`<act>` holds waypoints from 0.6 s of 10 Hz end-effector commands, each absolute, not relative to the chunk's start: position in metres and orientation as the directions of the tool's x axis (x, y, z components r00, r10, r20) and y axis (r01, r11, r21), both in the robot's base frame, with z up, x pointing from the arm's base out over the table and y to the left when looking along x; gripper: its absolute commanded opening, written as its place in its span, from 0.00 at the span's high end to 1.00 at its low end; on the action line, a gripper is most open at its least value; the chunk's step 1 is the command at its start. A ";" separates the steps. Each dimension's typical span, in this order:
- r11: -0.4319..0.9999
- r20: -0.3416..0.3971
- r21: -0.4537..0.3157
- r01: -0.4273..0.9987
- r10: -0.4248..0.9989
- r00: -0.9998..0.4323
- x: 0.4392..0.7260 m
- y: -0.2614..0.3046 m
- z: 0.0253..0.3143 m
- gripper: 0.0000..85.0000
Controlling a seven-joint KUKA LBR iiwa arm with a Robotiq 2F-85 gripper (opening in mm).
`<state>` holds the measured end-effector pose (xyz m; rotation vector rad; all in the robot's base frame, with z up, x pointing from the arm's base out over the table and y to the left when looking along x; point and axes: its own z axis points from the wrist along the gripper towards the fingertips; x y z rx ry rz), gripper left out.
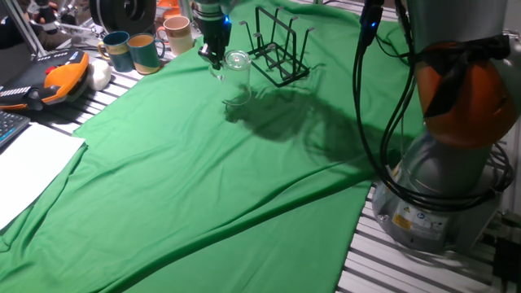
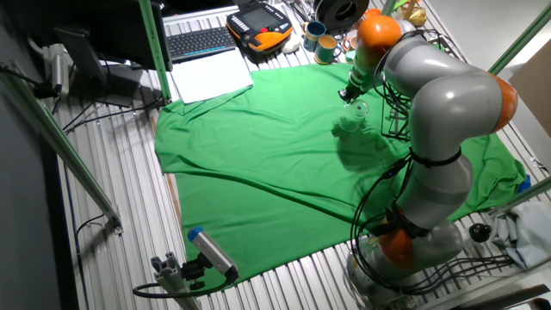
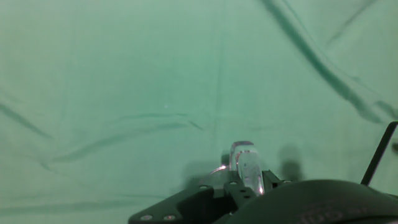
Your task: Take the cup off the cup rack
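Note:
The clear glass cup (image 1: 237, 63) hangs in the air just left of the black wire cup rack (image 1: 281, 50), off its prongs. My gripper (image 1: 214, 56) is shut on the cup's left side and holds it above the green cloth (image 1: 203, 179); the cup's shadow lies on the cloth below it. In the other fixed view the cup (image 2: 356, 109) sits under my gripper (image 2: 349, 96), with the rack (image 2: 398, 110) to its right. In the hand view a piece of the glass (image 3: 244, 167) shows between my fingers, and one rack wire (image 3: 380, 154) stands at the right edge.
Two teal-and-tan mugs (image 1: 133, 50) and a cream mug (image 1: 178, 34) stand behind the cloth at the back left. An orange-and-black pendant (image 1: 57, 80) and white paper (image 1: 28, 167) lie at the left. The arm's base (image 1: 444, 187) stands at the right.

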<state>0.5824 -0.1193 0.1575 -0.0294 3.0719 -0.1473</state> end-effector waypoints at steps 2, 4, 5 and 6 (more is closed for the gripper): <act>0.995 0.007 -0.095 -0.028 -0.027 -1.000 0.582 -0.120 0.157 0.80; 0.993 0.022 -0.108 -0.040 -0.038 -0.999 0.582 -0.120 0.157 0.80; 0.993 0.010 -0.110 -0.039 -0.038 -0.999 0.582 -0.118 0.152 0.80; 0.994 -0.015 -0.108 -0.034 -0.036 -0.999 0.581 -0.113 0.132 0.80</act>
